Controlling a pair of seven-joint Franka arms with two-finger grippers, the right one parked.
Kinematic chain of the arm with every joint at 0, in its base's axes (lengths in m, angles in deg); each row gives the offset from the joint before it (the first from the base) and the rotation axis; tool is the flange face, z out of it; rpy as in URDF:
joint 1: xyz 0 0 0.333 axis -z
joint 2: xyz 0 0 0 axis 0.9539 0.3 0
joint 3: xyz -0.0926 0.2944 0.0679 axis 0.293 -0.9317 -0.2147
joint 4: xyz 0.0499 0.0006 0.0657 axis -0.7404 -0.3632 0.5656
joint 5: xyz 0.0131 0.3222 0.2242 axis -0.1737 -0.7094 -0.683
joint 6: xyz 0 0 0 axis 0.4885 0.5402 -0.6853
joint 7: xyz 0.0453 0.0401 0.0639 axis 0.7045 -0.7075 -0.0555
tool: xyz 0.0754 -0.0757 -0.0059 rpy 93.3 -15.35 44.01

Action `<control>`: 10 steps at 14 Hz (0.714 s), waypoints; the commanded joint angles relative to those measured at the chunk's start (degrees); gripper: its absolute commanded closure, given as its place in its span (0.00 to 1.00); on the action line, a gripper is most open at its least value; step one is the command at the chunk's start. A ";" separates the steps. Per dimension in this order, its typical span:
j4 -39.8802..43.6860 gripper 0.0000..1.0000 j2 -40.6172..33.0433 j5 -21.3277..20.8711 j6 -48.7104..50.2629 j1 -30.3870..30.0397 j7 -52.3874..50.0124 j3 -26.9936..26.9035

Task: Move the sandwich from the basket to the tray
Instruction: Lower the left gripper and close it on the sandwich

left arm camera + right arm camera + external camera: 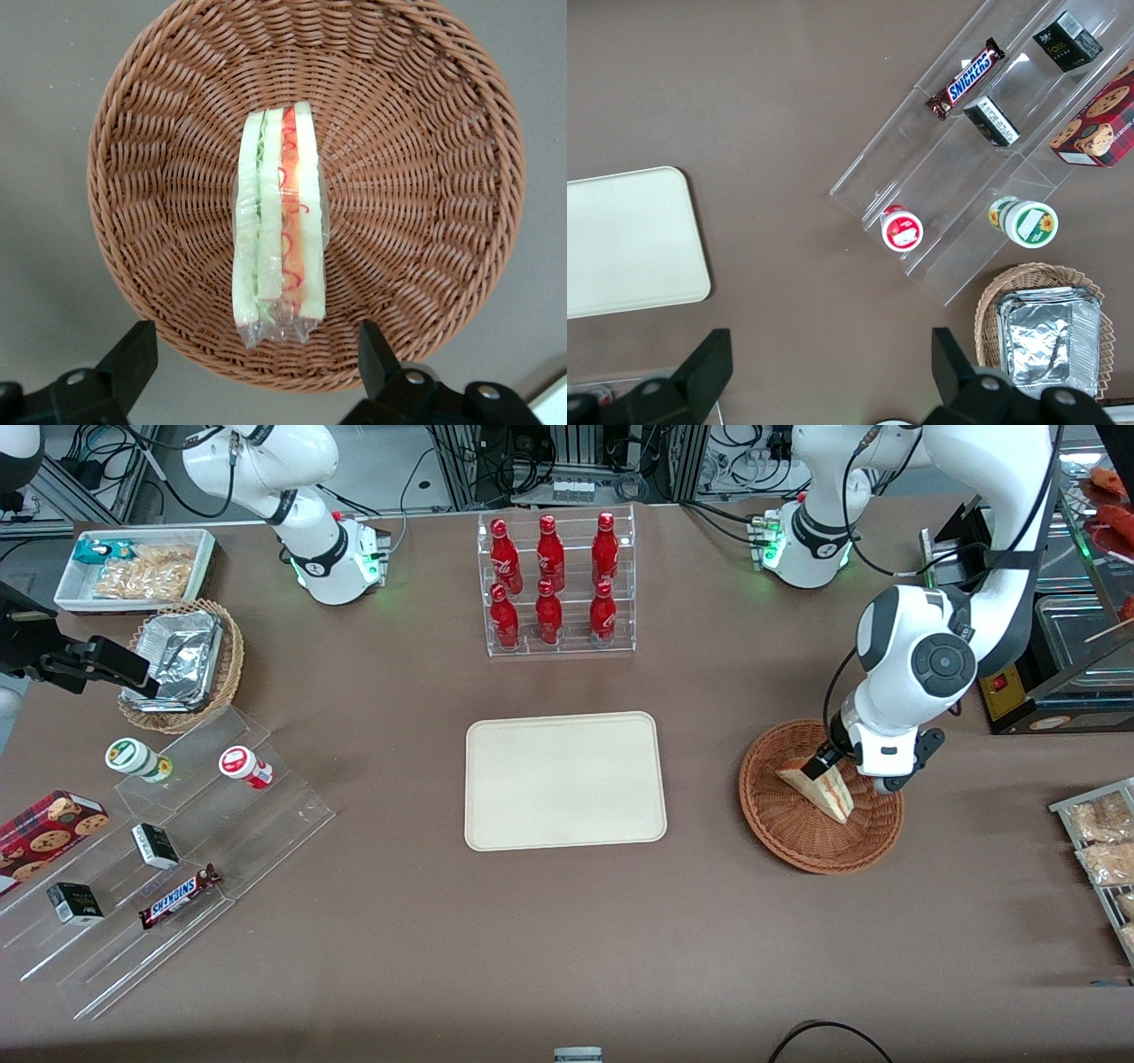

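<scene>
The sandwich (pixel 821 791) (pixel 279 221), a plastic-wrapped wedge with red and green filling stripes, lies in the reddish-brown wicker basket (pixel 811 857) (pixel 425 177) toward the working arm's end of the table. My gripper (pixel 821 765) (pixel 255 361) hangs open just above the basket, over the sandwich's end that lies farther from the front camera. Its black fingers (pixel 131 356) stand wider than the sandwich and touch nothing. The cream tray (pixel 564 779) (pixel 629 239) lies flat beside the basket, with nothing on it.
A clear rack of red bottles (pixel 554 584) stands farther from the front camera than the tray. An acrylic stepped shelf with snacks (pixel 168 841), a tan basket of foil containers (pixel 182 664) and a white bin of snack packets (pixel 137 567) lie toward the parked arm's end.
</scene>
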 commanded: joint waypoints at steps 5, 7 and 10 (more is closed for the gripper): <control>-0.15 0.00 5.32 0.12 -6.77 0.20 -5.49 -0.53; -0.15 0.00 6.29 0.47 -7.56 0.20 -7.00 -0.53; -0.15 0.24 7.00 0.73 -7.39 0.11 -8.40 -0.62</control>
